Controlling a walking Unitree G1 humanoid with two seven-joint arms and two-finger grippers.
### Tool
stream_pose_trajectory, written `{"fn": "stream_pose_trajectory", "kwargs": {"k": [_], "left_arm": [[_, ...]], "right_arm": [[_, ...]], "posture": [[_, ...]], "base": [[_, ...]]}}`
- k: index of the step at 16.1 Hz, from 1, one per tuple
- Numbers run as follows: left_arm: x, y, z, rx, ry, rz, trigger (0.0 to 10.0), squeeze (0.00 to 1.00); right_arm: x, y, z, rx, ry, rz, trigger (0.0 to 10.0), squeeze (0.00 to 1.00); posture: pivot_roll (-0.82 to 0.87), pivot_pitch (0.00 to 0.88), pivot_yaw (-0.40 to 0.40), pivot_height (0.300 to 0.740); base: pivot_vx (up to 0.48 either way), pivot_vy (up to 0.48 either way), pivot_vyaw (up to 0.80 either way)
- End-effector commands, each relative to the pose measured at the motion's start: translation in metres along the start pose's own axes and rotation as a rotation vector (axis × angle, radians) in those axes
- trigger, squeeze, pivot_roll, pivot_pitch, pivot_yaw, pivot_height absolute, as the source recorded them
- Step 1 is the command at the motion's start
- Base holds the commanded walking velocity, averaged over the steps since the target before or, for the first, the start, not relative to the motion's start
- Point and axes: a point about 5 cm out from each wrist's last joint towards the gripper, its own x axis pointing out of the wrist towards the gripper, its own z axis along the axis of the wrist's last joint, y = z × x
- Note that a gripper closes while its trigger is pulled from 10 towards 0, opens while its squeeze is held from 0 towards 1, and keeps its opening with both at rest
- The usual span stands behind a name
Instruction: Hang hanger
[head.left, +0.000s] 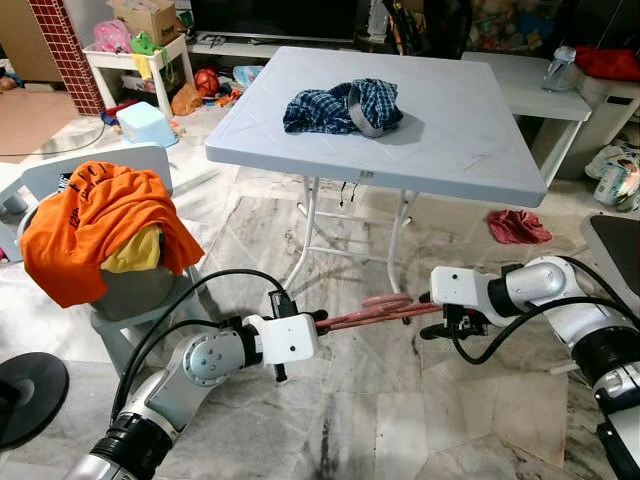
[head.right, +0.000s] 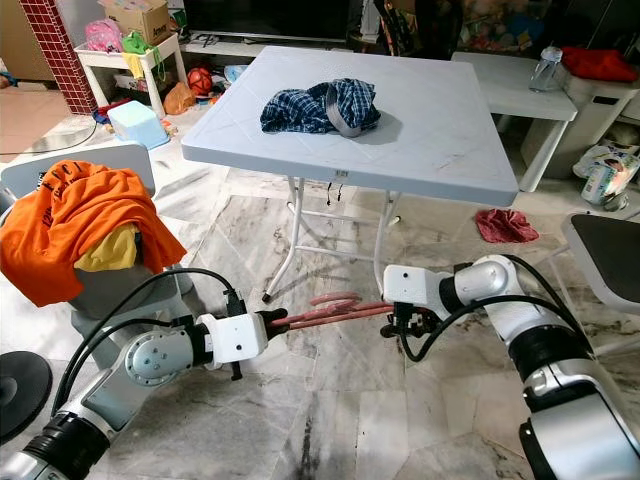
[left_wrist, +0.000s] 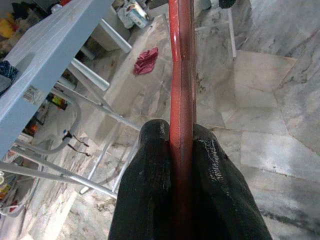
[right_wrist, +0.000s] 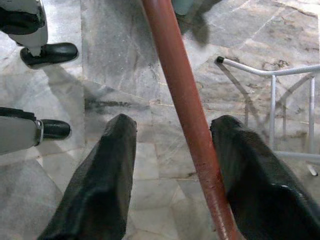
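Two grippers are on the job, and the hanging itself has not begun. My left gripper (left_wrist: 181, 150) is clamped tight on one end of the long reddish-brown hanger (head.left: 368, 311), which I hold roughly level in the air, low above the floor and just in front of the near edge of the white folding plastic table (head.left: 480, 150). My right gripper (right_wrist: 175, 165) sits at the hanger's other end with its fingers (right_wrist: 97, 185) spread either side of the bar; one finger looks close to touching it, but the jaws are not closed on it. So the hanger is lifted and carried, I judge, yet no rail or hook to take it is in sight (it may lie elsewhere), and finding one is what remains.

On the table, near its middle, lies a crumpled blue checked garment (head.left: 345, 108). The floor is grey veined marble tile (head.left: 400, 400). To my left stands a grey chair draped with an orange shirt (head.left: 100, 225) over something yellow. A red cloth (head.left: 517, 226) lies on the floor beyond the table's right edge, and toys and boxes clutter the far wall.
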Motion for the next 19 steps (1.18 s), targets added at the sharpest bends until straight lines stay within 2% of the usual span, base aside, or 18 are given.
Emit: {"fn": "stream_pose_trajectory", "kwargs": {"k": [1,19], "left_arm": [[0.0025,-0.0002,0.0020,0.014,-0.009,-0.009,10.0,0.00],[0.0067,-0.0063,-0.0009,0.004,0.011,-0.015,10.0,0.00]], "right_arm": [[-0.0055,-0.0041,0.0026,-0.008,-0.012,-0.023,0.0,0.00],[-0.0061,-0.0106,0.0070,-0.056,0.001,-0.082,0.0,0.00]], "posture": [[-0.05,0.000,-0.030,0.740],[-0.05,0.000,-0.040,0.740]], "base": [[0.000,0.000,0.00],[0.000,0.000,0.00]]}}
